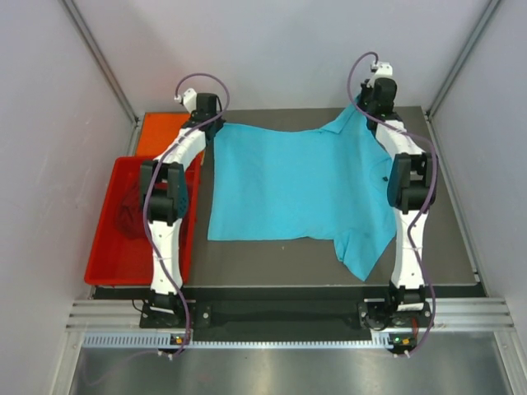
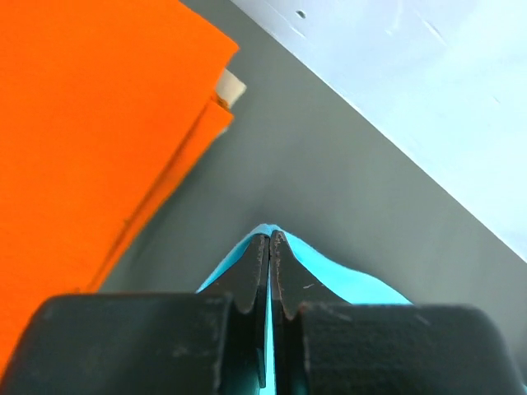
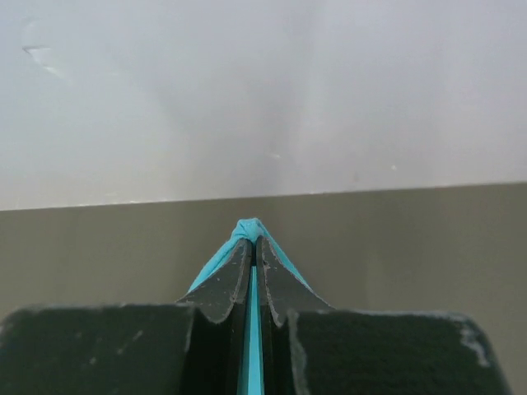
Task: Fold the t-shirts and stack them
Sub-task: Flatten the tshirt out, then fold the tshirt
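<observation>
Closed left fingers (image 2: 251,276) fill the bottom of the left wrist view, pinching a corner of the turquoise t-shirt (image 1: 288,185) just above the dark desk (image 1: 272,263). Right fingers (image 3: 226,284) are likewise closed on a fold of the same cloth, near the back wall. Seen from above, the 2 arms reach to the desk's far edge, each gripping 1 far corner of the shirt. It lies spread across the middle of the desk, with 1 sleeve pointing toward the near right. A folded orange t-shirt (image 1: 160,132) rests at the far left corner, beside the left fingers. A maroon t-shirt (image 1: 129,212) lies crumpled in a red tray (image 1: 107,259) along the left edge.
</observation>
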Controlling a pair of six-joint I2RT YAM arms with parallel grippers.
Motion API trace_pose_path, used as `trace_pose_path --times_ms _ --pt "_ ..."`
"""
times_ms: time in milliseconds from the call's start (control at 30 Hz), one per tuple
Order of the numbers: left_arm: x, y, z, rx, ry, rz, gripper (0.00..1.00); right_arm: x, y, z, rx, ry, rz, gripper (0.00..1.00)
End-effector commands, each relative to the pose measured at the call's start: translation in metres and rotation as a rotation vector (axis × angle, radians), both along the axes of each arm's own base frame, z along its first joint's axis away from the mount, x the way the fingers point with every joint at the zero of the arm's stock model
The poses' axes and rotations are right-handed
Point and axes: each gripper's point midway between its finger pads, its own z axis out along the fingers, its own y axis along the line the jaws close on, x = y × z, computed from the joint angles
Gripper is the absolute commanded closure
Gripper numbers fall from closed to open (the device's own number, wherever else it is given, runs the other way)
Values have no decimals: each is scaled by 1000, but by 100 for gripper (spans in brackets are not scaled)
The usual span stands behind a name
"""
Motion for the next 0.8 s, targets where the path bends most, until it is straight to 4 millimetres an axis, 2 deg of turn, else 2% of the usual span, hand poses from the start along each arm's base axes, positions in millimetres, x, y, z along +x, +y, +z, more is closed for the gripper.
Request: trace_pose_path --times_ms 0,33,67,100,133,167,200,233,267,300,333,367,400,433,467,500,533,600,633,767 --pt "8 -1 31 -27 -59 -28 100 -5 -20 19 48 5 -89 100" --pt "7 -2 33 -27 -56 -37 100 -11 -26 31 59 2 -107 100" --pt "3 -5 34 -30 -46 -57 100 -15 -29 31 84 18 -129 100" --pt "-1 -5 41 -22 -47 -67 100 -24 -32 21 91 72 -154 100" --pt "-3 -5 43 -15 -43 -74 100 -30 -33 34 101 70 -163 100" --pt "-6 -4 43 -7 -34 -82 100 -36 -55 34 120 85 -211 100" --pt "-8 -3 50 14 -39 -98 100 -45 -61 26 123 130 -231 100" --pt "-12 -4 51 25 -31 -116 100 -52 -69 38 133 129 -246 100" --pt "-15 -2 48 34 -17 -127 100 -58 -72 40 148 143 -256 100" --pt "-19 -3 53 37 -15 -146 100 -68 -74 30 152 193 -260 100" --pt "-23 -3 50 37 3 -157 100 -76 -80 39 162 192 -265 100" --pt "-27 -4 46 37 21 -173 100 -82 -81 39 168 203 -261 100" --pt "-30 -4 46 44 33 -188 100 -92 -80 26 178 244 -249 100" --pt "-37 -3 39 47 68 -195 100 -100 -82 36 187 236 -245 100" --pt "-40 -3 37 56 83 -200 100 -110 -79 24 196 277 -234 100" --pt "-43 -2 34 60 100 -204 100 -116 -80 23 201 290 -234 100" --pt "-47 -1 31 64 119 -205 100 -123 -82 30 201 285 -240 100" --pt "-57 2 21 75 169 -207 100 -136 -78 19 210 337 -220 100" --pt "-61 4 17 83 186 -205 100 -141 -77 25 214 336 -217 100" --pt "-77 11 10 123 252 -200 100 -164 -75 16 229 401 -211 100"
